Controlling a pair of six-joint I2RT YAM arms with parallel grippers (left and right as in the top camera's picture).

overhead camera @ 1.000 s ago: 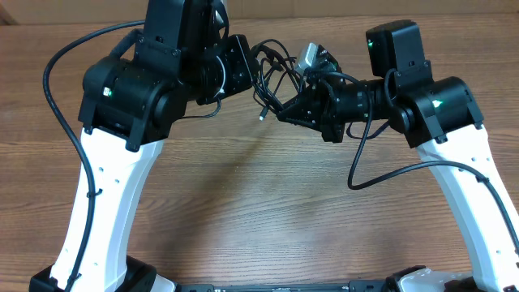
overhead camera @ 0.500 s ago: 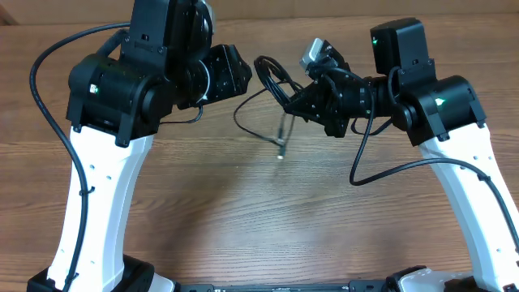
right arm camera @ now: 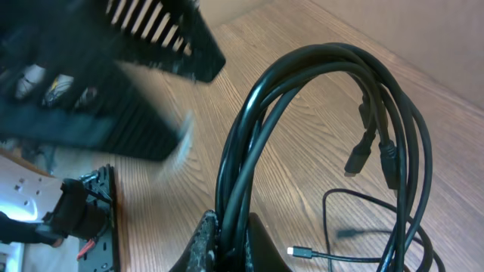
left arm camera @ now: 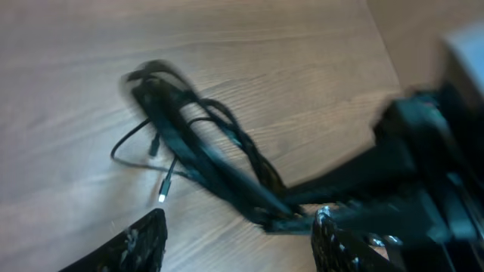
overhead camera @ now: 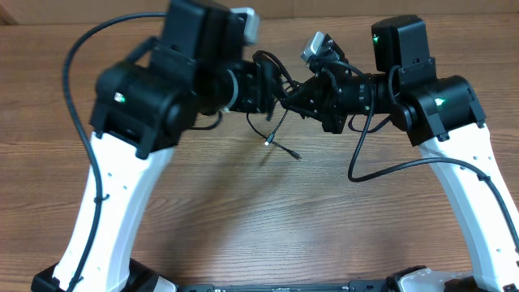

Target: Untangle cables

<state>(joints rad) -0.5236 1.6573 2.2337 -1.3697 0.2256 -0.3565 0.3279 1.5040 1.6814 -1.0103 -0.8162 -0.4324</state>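
The cables (overhead camera: 273,71) are a bundle of thin black cords hanging between the two arms above the wooden table. Loose plug ends (overhead camera: 280,139) trail down towards the wood. My right gripper (right arm camera: 233,227) is shut on the lower part of the loop, and the cables (right arm camera: 249,128) arch up from its fingers. In the overhead view the right gripper (overhead camera: 298,101) sits just right of the bundle. My left gripper (left arm camera: 240,219) is open with only wood between its fingers. The cables (left arm camera: 193,147) lie ahead of it, apart from its tips. In the overhead view the left gripper (overhead camera: 266,88) is close to the bundle's left side.
The thick arm wiring (overhead camera: 381,166) loops below the right arm, and more of it (overhead camera: 77,89) arcs left of the left arm. The left arm's black body (right arm camera: 113,75) fills the upper left of the right wrist view. The table's far edge (overhead camera: 454,18) runs along the top.
The left gripper has opened and let go of the cables. Its arm swung left, then back right next to the bundle. A loose plug end has dropped towards the table.
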